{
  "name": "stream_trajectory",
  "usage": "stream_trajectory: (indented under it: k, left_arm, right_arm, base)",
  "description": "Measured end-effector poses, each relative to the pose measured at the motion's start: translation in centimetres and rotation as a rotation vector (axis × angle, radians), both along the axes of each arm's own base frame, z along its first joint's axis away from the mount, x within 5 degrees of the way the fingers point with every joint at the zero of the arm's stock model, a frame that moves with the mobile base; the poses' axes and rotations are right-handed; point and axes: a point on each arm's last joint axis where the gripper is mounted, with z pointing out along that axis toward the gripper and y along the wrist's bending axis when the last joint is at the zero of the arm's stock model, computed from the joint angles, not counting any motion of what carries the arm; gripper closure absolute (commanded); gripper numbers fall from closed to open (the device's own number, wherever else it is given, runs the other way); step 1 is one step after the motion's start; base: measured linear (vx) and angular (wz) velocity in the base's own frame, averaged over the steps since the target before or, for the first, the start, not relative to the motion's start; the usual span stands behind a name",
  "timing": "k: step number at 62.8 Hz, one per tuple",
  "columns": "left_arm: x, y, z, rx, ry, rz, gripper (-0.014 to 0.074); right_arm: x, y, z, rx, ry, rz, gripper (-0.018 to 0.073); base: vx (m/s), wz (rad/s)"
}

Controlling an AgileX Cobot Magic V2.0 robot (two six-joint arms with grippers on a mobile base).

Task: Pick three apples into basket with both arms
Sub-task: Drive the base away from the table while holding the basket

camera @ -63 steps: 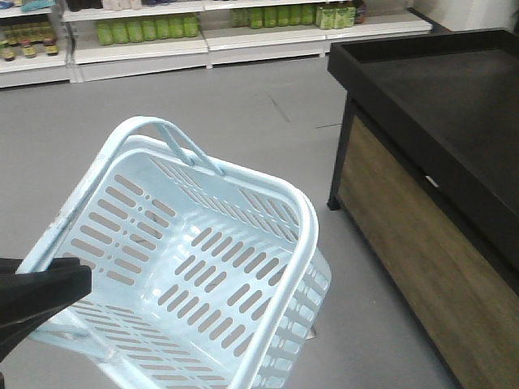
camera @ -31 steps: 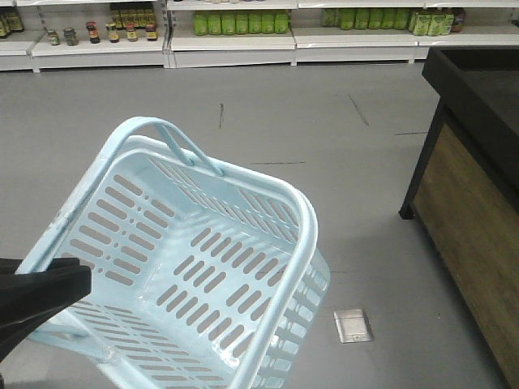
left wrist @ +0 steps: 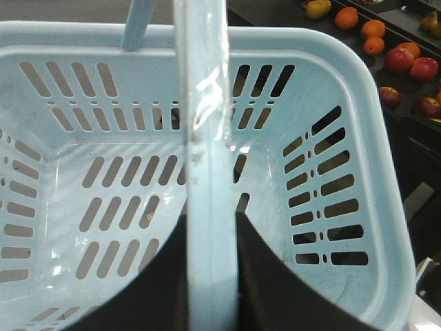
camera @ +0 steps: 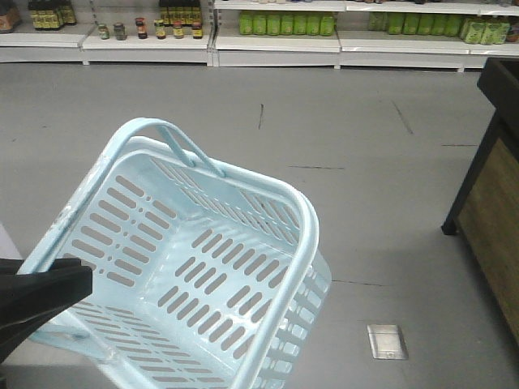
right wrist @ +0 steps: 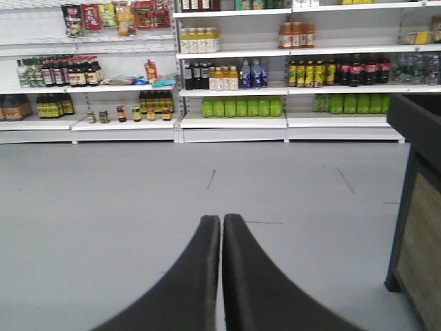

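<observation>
The pale blue basket (camera: 312, 235) hangs tilted over the grey floor, and nothing shows inside it. My left gripper (left wrist: 212, 215) is shut on one of its loop handles (left wrist: 207, 103); in the front view that gripper (camera: 40, 296) is the black shape at the basket's lower left rim. Beyond the basket rim (left wrist: 386, 172), several red apples (left wrist: 400, 59) lie on a dark stand; I cannot tell which are the task's three. In the right wrist view, my right gripper (right wrist: 221, 219) is shut on nothing and points at the shelves.
Store shelves with green bottles (camera: 284, 23) and jars line the far wall. A black-topped, wood-sided display stand (camera: 491, 186) is at the right edge. A metal floor plate (camera: 386, 341) lies at lower right. Oranges (left wrist: 373, 29) sit beside the apples.
The whole background has slid to the right: the display stand has moved from mid-frame to the right edge and the shelves have shifted. The basket and left gripper keep their place in the view.
</observation>
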Motion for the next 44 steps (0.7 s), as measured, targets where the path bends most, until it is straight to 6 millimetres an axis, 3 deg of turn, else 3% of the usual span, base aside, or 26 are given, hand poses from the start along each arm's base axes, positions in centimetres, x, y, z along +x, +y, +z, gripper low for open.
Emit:
stream_trajectory:
  k: [22,44]
  left_arm:
    - [-0.03,0.01,0.01,0.0,-0.001,0.0,0.0603]
    - [-0.03,0.01,0.01,0.0,-0.001,0.0,0.0603]
  right_arm:
    - [0.0,0.0,0.0,0.0,0.0,0.0,0.0564]
    - [0.0,0.0,0.0,0.0,0.0,0.0,0.0564]
  base:
    - [0.11,0.32]
    - [0.16,0.11]
